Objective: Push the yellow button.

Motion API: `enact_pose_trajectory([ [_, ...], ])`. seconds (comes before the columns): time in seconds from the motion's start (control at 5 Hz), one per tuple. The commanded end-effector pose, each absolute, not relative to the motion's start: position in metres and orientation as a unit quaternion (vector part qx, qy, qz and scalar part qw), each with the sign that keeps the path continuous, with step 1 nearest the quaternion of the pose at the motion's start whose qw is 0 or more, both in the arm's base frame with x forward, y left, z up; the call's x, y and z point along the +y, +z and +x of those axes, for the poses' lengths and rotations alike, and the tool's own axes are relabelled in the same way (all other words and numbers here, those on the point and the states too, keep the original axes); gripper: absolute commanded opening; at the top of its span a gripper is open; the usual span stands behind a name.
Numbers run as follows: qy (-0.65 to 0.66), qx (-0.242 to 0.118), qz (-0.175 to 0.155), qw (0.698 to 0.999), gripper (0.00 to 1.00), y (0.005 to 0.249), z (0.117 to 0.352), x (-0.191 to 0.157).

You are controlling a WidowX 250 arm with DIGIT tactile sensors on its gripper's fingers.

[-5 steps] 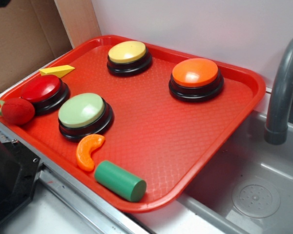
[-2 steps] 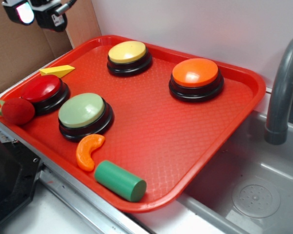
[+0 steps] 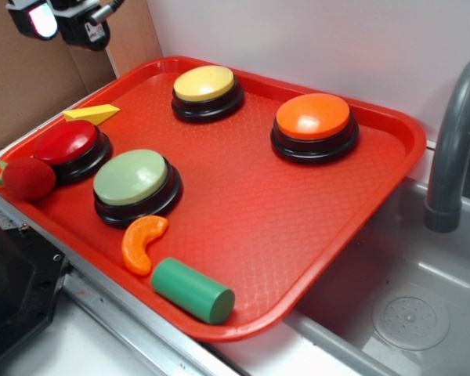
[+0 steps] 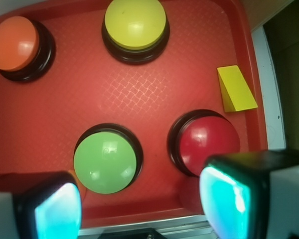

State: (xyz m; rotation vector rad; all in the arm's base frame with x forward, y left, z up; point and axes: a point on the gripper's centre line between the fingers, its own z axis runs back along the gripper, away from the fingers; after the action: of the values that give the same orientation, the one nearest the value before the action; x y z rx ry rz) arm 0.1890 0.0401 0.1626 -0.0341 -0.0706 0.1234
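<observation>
The yellow button stands on its black ring at the back of the red tray; in the wrist view the yellow button is at top centre. My gripper hangs high above the tray's front left part, well left of the button and clear of it. Its two fingers stand wide apart in the wrist view, so the gripper is open with nothing between them. Below the gap lie the tray's near edge and the green and red buttons.
On the tray also sit an orange button, a pale green button, a red button, a yellow wedge, a red ball, an orange crescent and a green cylinder. A sink and faucet lie right.
My gripper came into view at the top left of the exterior view and has since held almost still. Nothing on the tray has moved.
</observation>
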Motion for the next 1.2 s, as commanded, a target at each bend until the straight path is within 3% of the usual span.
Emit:
enact_pose_trajectory([
  [0.0,0.007,-0.028,0.096,0.995,1.0,0.143,0.279,0.043],
  [0.2,-0.037,-0.071,0.118,0.99,1.0,0.128,0.302,0.048],
  [0.6,-0.039,-0.116,0.072,0.99,1.0,0.082,0.317,0.067],
  [0.8,-0.027,-0.109,0.047,0.993,1.0,0.064,0.326,0.073],
  [1.0,-0.033,-0.099,0.044,0.994,1.0,0.057,0.333,0.069],
])
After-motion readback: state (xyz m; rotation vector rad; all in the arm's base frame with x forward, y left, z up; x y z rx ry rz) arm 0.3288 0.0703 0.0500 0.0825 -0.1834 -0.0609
